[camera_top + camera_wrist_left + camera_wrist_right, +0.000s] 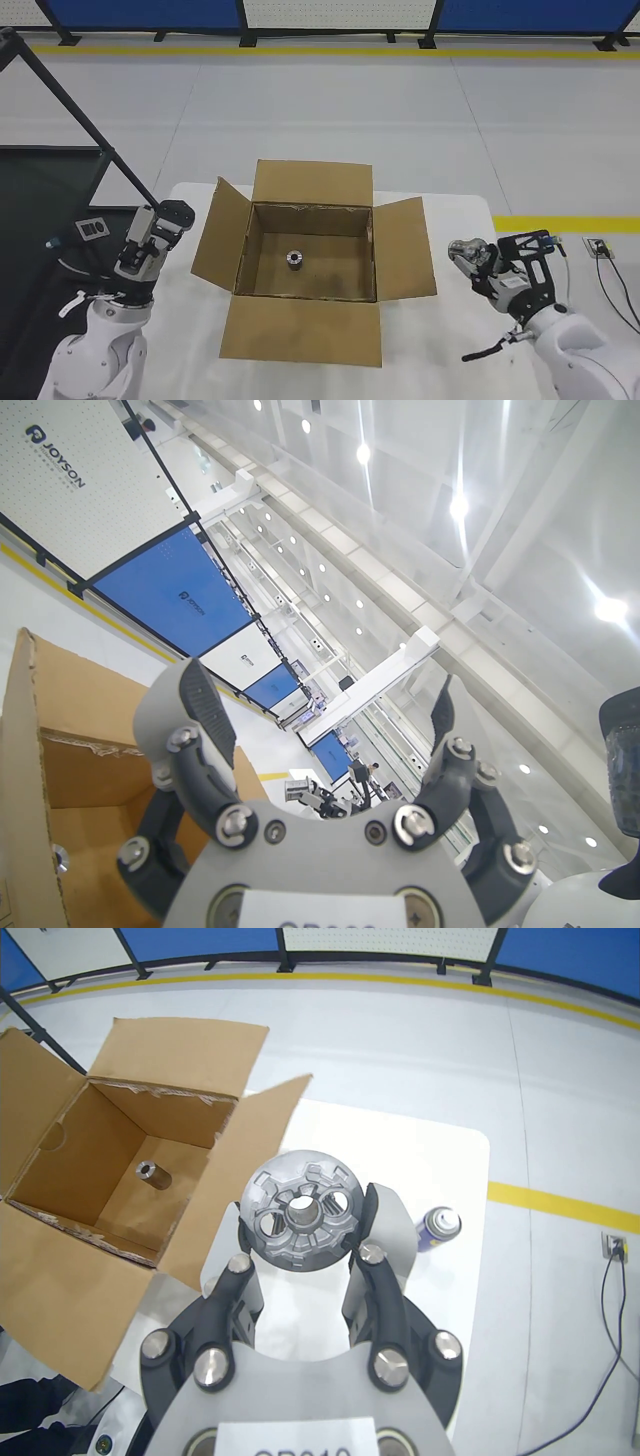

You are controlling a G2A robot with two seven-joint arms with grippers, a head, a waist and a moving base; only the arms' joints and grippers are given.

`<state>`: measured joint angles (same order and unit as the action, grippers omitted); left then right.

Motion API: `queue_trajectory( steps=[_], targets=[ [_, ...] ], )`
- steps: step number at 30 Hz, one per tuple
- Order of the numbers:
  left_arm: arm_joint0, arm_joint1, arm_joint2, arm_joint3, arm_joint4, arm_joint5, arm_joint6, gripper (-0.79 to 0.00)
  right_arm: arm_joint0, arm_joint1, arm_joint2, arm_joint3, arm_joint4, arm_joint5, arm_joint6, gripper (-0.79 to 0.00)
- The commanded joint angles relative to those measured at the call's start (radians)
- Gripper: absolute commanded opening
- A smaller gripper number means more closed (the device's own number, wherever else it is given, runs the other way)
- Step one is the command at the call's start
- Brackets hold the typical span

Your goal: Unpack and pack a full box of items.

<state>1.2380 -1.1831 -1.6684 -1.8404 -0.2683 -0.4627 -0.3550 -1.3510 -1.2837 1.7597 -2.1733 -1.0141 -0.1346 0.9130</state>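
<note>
The right claw [306, 1223] grips a metal disc [301, 1215] by its rim beside the box [300, 335]; the left claw [320, 692] stands open. The disc may slip, or snag the raised flap [240, 1173] next to it.

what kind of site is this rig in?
Probably a factory or industrial test hall: blue and white partition panels, a yellow floor line, a high ceiling with rows of lights.

An industrial hall: beyond the cardboard box [300, 330] runs a yellow floor line [330, 50], then blue and white partition panels [140, 12]; far above, a high lit ceiling [500, 525].
</note>
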Motion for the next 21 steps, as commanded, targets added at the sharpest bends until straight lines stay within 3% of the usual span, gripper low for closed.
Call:
queue_trajectory(
  steps=[1,10,21],
  targets=[
    [-0.005,0.0,0.0,0.004,-0.001,0.001,-0.001,0.0,-0.032,0.002,0.02,0.023,0.008,-0.006,-0.013,-0.785],
    [-0.014,0.0,0.002,0.011,-0.005,0.001,0.003,0.0,-0.026,0.016,0.03,0.245,0.024,-0.077,-0.049,-0.785],
    [-0.014,0.0,0.002,0.01,-0.006,0.002,0.004,0.0,0.049,0.03,-0.025,0.387,-0.086,-0.007,-0.009,-0.785]
  ],
)
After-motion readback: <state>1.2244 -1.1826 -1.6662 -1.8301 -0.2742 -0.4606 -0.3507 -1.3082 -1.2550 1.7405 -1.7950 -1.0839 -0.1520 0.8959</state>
